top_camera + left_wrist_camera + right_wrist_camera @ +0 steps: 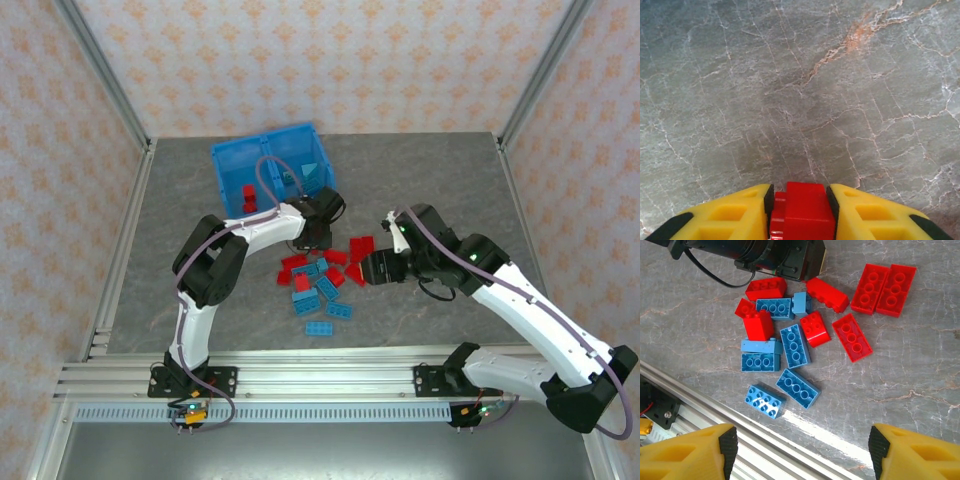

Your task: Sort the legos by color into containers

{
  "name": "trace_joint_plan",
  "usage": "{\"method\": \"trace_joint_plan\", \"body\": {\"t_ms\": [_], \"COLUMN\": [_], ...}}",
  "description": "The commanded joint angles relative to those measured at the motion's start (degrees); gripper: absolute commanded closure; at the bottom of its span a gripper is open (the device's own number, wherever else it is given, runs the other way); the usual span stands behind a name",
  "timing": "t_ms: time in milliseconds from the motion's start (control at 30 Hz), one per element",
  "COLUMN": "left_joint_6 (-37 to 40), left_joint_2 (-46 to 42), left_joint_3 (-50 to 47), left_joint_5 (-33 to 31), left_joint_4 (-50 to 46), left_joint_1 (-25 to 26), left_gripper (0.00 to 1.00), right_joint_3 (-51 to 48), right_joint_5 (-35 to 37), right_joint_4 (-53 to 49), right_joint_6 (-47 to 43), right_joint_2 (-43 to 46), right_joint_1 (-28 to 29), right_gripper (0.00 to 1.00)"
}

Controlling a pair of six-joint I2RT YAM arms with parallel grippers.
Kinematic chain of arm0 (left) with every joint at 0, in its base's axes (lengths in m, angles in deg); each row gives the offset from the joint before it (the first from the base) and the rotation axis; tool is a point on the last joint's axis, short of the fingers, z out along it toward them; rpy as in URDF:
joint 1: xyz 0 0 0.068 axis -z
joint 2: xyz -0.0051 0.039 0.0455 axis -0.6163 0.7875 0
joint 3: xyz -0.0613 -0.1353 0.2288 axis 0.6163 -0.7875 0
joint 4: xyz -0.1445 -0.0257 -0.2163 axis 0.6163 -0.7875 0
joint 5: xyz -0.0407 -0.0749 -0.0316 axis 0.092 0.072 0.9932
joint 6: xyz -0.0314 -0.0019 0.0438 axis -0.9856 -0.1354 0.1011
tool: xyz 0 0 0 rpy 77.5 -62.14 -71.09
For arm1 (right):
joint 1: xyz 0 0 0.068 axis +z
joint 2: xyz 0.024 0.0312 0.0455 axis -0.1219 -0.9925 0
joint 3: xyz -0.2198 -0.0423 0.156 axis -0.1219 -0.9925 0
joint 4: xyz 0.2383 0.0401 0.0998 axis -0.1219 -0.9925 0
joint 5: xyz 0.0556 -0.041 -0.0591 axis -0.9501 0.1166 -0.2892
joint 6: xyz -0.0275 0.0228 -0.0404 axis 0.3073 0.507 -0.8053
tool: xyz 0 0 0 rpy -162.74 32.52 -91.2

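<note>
My left gripper point(801, 197) is shut on a red lego point(805, 217), which sits between the two black pads above bare grey table. In the top view the left gripper point(322, 218) hangs between the pile and the blue bin point(225, 165). The bin's left container holds red legos point(248, 197) and its right container holds a blue one point(291, 178). Mixed red and blue legos point(320, 280) lie loose on the table. My right gripper point(802, 450) is open above the pile's right edge, close to a blue lego point(797, 387) and red ones point(882, 282).
A metal rail point(715, 412) runs along the table's near edge. The left arm's black wrist point(775, 255) stands over the far side of the pile. Patterned walls and metal posts point(105, 90) enclose the table.
</note>
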Motion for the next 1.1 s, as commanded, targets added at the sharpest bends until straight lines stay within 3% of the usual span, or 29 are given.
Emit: {"method": "trace_joint_plan", "body": {"t_ms": [0, 200, 367, 700, 867, 1067], "left_joint_6": [-0.3, -0.1, 5.6, 13.3, 14.0, 14.3], "left_joint_2": [0.6, -3.3, -6.7, 2.6, 2.0, 3.1], "left_joint_3": [-1.1, -3.0, 3.8, 30.8, 32.2, 32.7], "left_joint_5": [-1.8, -2.2, -10.1, -16.5, -20.9, -21.2], "left_joint_4": [-1.7, -0.3, -3.7, -8.5, -6.3, -5.8], "left_joint_1": [0.0, 0.0, -1.2, -8.3, -12.4, -19.8], "left_gripper": [0.71, 0.85, 0.90, 0.97, 0.97, 0.97], "right_joint_3": [0.3, 1.0, 0.9, 0.9, -0.4, -0.3], "right_joint_5": [2.2, 3.3, 4.4, 7.4, 7.6, 7.7], "right_joint_4": [-0.2, 0.9, 2.8, 1.8, 1.6, 1.1], "right_joint_6": [1.8, 5.1, 6.5, 8.8, 10.2, 10.6], "right_joint_2": [0.4, 0.8, 1.2, 2.7, 4.7, 4.9], "right_joint_1": [0.1, 0.2, 0.1, 0.1, 0.1, 0.2], "right_gripper": [0.28, 0.26, 0.26, 0.26, 0.26, 0.26]}}
